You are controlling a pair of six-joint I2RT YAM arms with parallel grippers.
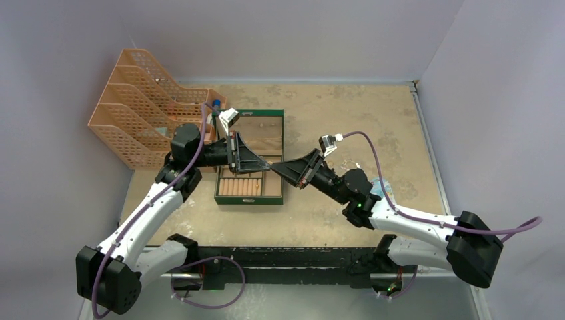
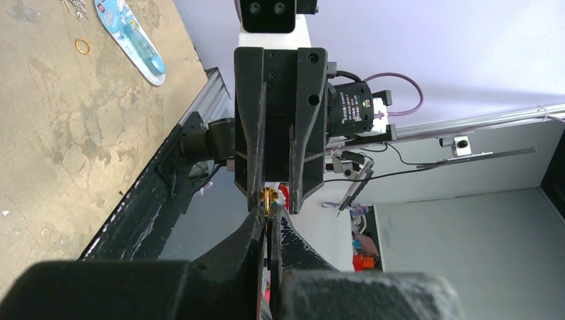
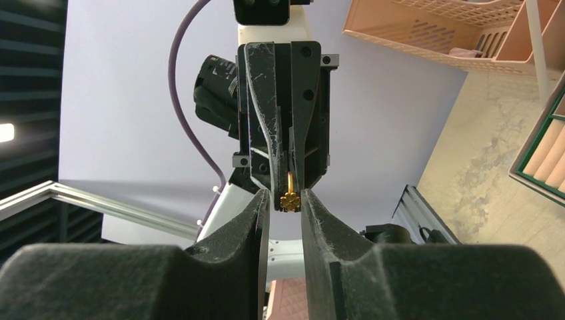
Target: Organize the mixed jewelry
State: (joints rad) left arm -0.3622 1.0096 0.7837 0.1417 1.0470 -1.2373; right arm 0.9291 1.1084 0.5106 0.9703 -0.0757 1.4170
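Top external view: the left gripper point(image 1: 265, 163) and right gripper point(image 1: 278, 168) are shown tip to tip above the green box point(image 1: 250, 199). A gold ring point(image 3: 290, 199) is pinched between the pressed-together left jaws, while the right jaws are held spread, one on either side of its ornament. A second ring point(image 2: 82, 46) and a silvery tangle point(image 2: 72, 7) are seen on the table point(image 2: 60, 133) near the light-blue packet point(image 2: 130, 37).

Noted gold ring point(image 2: 268, 199) between black left gripper point(image 2: 268, 217) and black right gripper point(image 3: 285, 200). Second, orange-gold ring point(image 2: 82, 46) on mottled tan table point(image 2: 60, 120). Silvery, glittery chain tangle point(image 2: 74, 7). Light-blue packet point(image 2: 130, 40). Green box point(image 1: 250, 200), tan compartments. Peach rack point(image 1: 133, 113), lattice pattern. Purple cable point(image 1: 373, 143).
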